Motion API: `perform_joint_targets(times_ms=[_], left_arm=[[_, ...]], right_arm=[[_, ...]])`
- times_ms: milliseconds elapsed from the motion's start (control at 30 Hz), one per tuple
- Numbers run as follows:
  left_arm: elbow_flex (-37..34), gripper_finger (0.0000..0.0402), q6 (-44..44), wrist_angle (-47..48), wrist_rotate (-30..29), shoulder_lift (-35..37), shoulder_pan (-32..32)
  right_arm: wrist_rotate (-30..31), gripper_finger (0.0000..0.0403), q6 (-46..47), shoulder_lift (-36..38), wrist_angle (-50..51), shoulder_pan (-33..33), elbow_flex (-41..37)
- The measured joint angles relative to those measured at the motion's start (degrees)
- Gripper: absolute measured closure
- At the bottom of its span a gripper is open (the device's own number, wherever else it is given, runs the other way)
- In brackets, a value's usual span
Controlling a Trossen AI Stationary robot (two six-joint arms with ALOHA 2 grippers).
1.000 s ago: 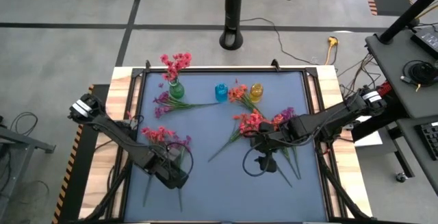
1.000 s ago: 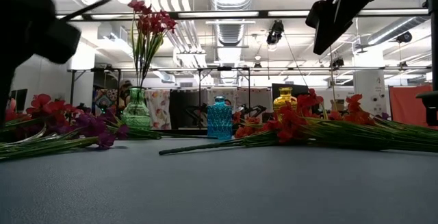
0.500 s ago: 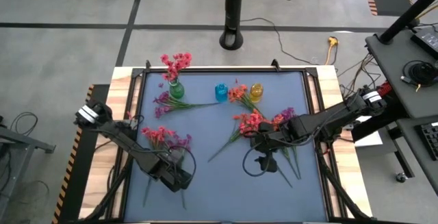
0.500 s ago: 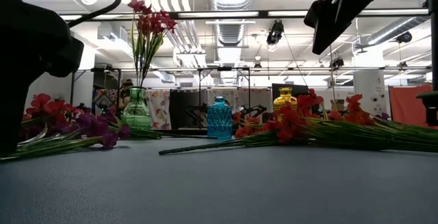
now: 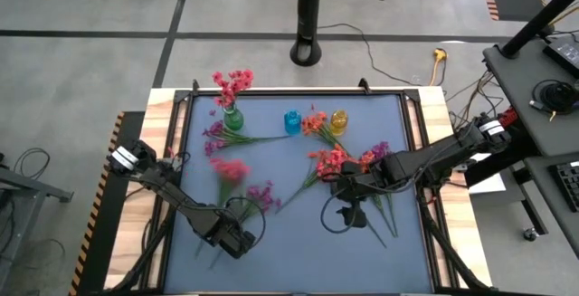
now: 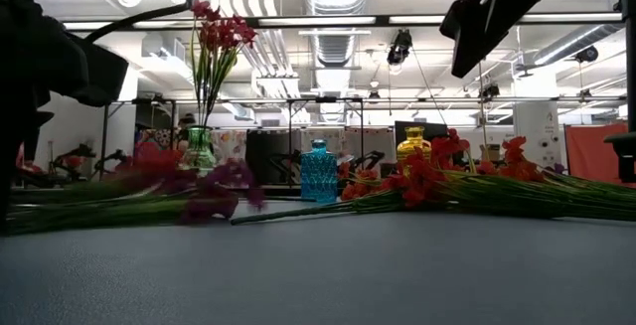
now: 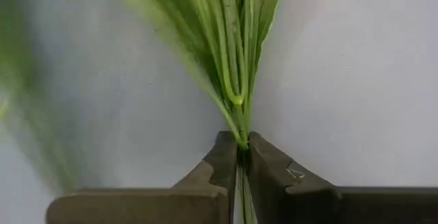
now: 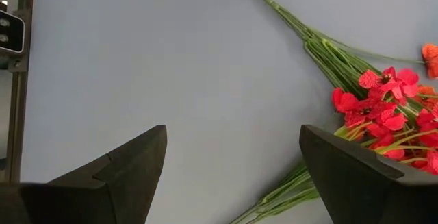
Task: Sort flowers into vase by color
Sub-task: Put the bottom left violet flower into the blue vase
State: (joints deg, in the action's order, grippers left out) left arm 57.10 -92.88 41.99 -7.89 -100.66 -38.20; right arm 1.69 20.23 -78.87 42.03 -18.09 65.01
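Note:
My left gripper (image 5: 233,239) is shut on a bundle of green stems (image 7: 236,59) near the table's front left. A pink-red flower sprig (image 5: 231,169) and a purple one (image 5: 262,193) fan out from there, both blurred. My right gripper (image 5: 348,207) hangs open over bare mat beside a heap of red flowers (image 5: 330,162) and purple flowers (image 5: 378,151). The green vase (image 5: 232,119) holds pink-red flowers (image 5: 233,82). The blue vase (image 5: 292,121) and the yellow vase (image 5: 339,119) stand to its right. My left gripper pinches several thin green stems (image 7: 241,140) between its two fingers, near the stems' lower ends. The fingers come from above, pointing down at the mat. The stems spread out beyond the fingertips toward the blossoms, low over the mat.
A purple sprig (image 5: 219,138) lies by the green vase's foot, and an orange-red sprig (image 5: 317,124) lies between the blue and yellow vases. Long stems (image 5: 384,213) trail toward the near right. Bare mat (image 5: 298,242) lies between the arms. A black pole (image 5: 308,15) stands beyond the far edge.
My left gripper has gone a little toward the table's near edge. The pink-red and purple sprigs have moved with it: their blossom ends have swung toward the table's right and show blurred, while the stem ends stay at the gripper.

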Motion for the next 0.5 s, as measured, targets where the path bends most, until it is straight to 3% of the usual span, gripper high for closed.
perform_joint_targets(times_ms=[300, 500], left_arm=[[-0.07, 0.0399, 2.16, 3.37, 1.38, 2.84, 0.0], [-0.02, 0.0401, 3.38, 5.54, 1.67, 10.58, -1.36]], right_arm=[[-0.02, 0.0078, -0.17, 0.0, -0.38, 0.0, -0.02], [-0.07, 0.0078, -0.26, 0.0, -0.36, 0.0, -0.06]])
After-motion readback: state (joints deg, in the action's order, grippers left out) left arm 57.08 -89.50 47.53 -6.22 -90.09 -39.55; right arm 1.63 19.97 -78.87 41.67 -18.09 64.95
